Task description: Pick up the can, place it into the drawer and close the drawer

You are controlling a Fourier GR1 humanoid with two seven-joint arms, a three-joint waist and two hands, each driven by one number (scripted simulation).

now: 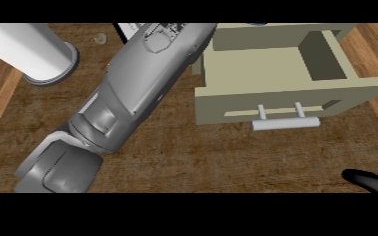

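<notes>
The beige drawer [221,75] stands pulled open at the right, its grey bar handle [286,123] facing me. What I can see of its inside holds nothing. My left forearm [125,95] stretches from the lower left up to the view's top edge beside the drawer's left wall. There my left hand [168,29] is mostly cut off. I cannot make out the can; a small blue sliver [255,24] shows at the top edge behind the drawer. Only a black tip of my right hand [362,179] shows at the lower right corner.
A large white cylinder [37,52] lies at the upper left on the wooden counter [192,155]. A small pale object [100,39] sits beside it. Only the counter lies beyond the drawer's right side.
</notes>
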